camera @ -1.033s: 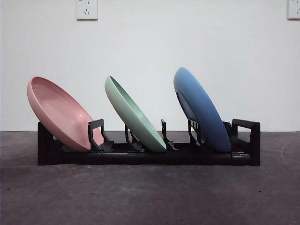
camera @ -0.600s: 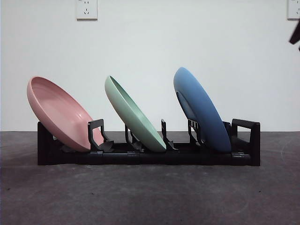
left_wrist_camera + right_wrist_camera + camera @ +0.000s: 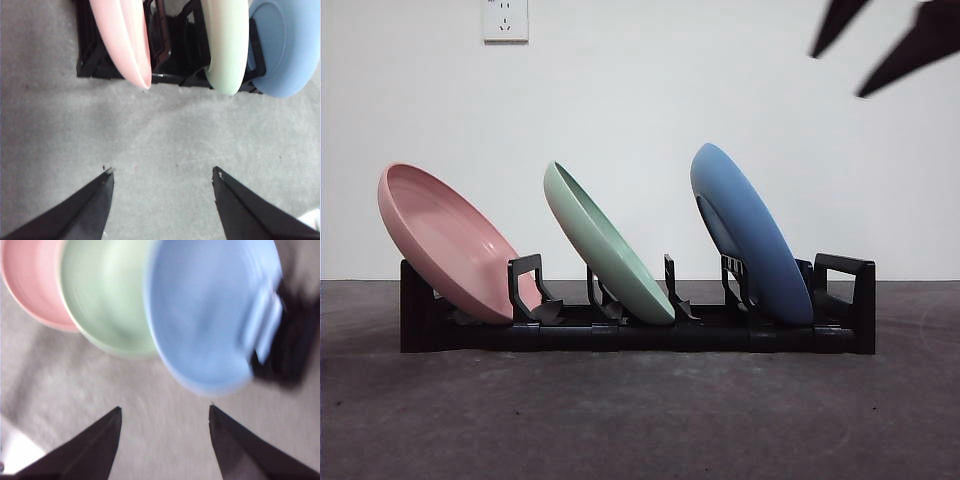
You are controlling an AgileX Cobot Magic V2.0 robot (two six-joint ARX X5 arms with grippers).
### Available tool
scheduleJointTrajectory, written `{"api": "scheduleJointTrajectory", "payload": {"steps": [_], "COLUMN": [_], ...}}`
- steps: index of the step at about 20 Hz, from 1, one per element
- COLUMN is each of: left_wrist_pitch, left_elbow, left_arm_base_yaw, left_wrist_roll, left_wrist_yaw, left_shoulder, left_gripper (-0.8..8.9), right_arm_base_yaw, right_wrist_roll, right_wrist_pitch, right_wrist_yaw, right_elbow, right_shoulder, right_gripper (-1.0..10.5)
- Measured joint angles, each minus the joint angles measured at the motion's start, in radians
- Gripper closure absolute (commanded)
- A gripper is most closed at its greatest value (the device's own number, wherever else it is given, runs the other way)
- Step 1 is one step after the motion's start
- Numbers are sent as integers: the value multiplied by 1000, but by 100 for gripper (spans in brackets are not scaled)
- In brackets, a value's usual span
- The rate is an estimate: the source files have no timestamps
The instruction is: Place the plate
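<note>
Two tools are in view, both with jaws spread and empty. Right tool hangs high above the blue plate; its wrist picture is blurred. Left tool waits over bare bench, short of the rack. Blue, green plate and pink plate all lean in rack slots.

Risk, as judged: a descent misjudged onto the blue plate's tilted rim could knock it against the rack's end bracket or tip it out; a shallow rim grip may slip.
</note>
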State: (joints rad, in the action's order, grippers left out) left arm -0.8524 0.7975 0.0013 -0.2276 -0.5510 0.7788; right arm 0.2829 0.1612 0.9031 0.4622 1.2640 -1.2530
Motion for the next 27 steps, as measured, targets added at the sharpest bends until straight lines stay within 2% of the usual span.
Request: {"api": "scheduleJointTrajectory", "payload": {"steps": [5,8,13,16,22,27], "left_wrist_pitch": [14,14,14,14,14,14], "left_elbow": [0,0,0,0,0,0], "left_arm_base_yaw": [0,0,0,0,0,0], "left_wrist_roll": [0,0,0,0,0,0], "left_wrist_yaw": [0,0,0,0,0,0], "left_shoulder": [0,0,0,0,0,0], "left_gripper": [500,500,500,500,500,500], "right_arm_base_yaw": [89,125,172,188,195,198], "right_wrist_roll": [-5,-7,-8,-8,-8,-7], "right_wrist_pitch": [-1,-2,-6,-7,-13,-12], "right_wrist_yaw": [-117,-127,-179,-179,-228,-220], "right_elbow": [228,315,353,353,353,353], "right_shoulder": [-216,-322,-432,-475,-492,-492], "right_gripper": [678,678,678,680,895,930]}}
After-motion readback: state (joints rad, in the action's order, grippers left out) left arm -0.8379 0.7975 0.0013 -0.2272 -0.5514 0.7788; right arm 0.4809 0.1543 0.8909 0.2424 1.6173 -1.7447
